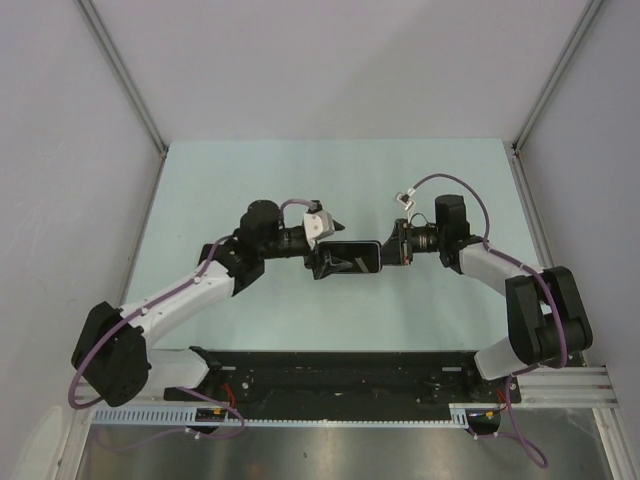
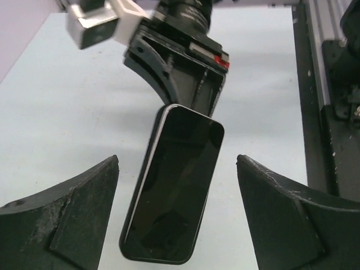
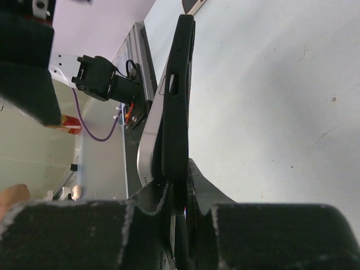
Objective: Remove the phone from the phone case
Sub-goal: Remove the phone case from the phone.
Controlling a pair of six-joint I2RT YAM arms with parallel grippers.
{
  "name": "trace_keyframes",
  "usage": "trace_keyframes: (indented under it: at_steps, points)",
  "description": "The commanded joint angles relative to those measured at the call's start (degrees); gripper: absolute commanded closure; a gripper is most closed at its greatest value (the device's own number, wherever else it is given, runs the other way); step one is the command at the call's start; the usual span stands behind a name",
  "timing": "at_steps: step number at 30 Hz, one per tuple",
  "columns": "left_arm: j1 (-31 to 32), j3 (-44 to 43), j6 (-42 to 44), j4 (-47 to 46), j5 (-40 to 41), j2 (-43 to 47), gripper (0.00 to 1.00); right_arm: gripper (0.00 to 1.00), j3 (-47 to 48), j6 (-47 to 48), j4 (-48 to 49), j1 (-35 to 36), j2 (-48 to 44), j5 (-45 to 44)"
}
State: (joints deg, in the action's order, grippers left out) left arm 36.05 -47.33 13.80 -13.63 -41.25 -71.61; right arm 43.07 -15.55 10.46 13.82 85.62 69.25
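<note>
The phone (image 1: 350, 258), dark screen up, hangs above the table between both arms. My right gripper (image 1: 386, 254) is shut on its right end; in the right wrist view its fingers (image 3: 179, 191) pinch the black phone case (image 3: 177, 84). There the phone's silver edge (image 3: 147, 140) bulges out of the case near the fingers. My left gripper (image 1: 322, 260) stands open at the other end. In the left wrist view its tips (image 2: 177, 159) straddle the phone (image 2: 174, 197) with a gap on each side, touching nothing. The right gripper (image 2: 188, 101) shows beyond.
The pale green table (image 1: 250, 190) lies below, walled by grey panels left and right. A black rail (image 1: 330, 370) with the arm bases runs along the near edge. A small white connector on a purple cable (image 1: 404, 198) hangs behind the right wrist.
</note>
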Motion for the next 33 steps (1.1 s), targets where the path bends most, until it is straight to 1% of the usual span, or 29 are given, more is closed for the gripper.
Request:
trace_keyframes:
  at_steps: [1,6,12,16,22,33]
  points:
    - [4.63,-3.03,15.71,8.7,6.18,-1.95,0.09,1.0,3.25,1.22,-1.31,0.32,-0.37,2.11]
    - [6.92,-2.33,18.8,8.88,9.78,-3.18,0.0,1.0,3.69,1.84,-2.37,0.24,-1.07,2.73]
    - [8.68,-1.89,19.6,7.83,12.68,-4.14,0.0,1.0,4.04,2.37,-3.51,0.32,-1.34,3.08]
    - [11.14,-1.89,20.91,7.04,15.5,-5.46,0.0,1.0,4.48,2.02,-4.22,0.24,-0.81,3.34]
    - [13.34,-2.06,21.27,6.86,16.91,-6.96,0.0,1.0,4.65,1.84,-4.83,0.41,-0.37,3.52]
    - [14.48,-3.21,19.42,5.28,19.11,-9.16,0.0,1.0,5.27,3.68,-7.03,1.99,1.12,2.91]
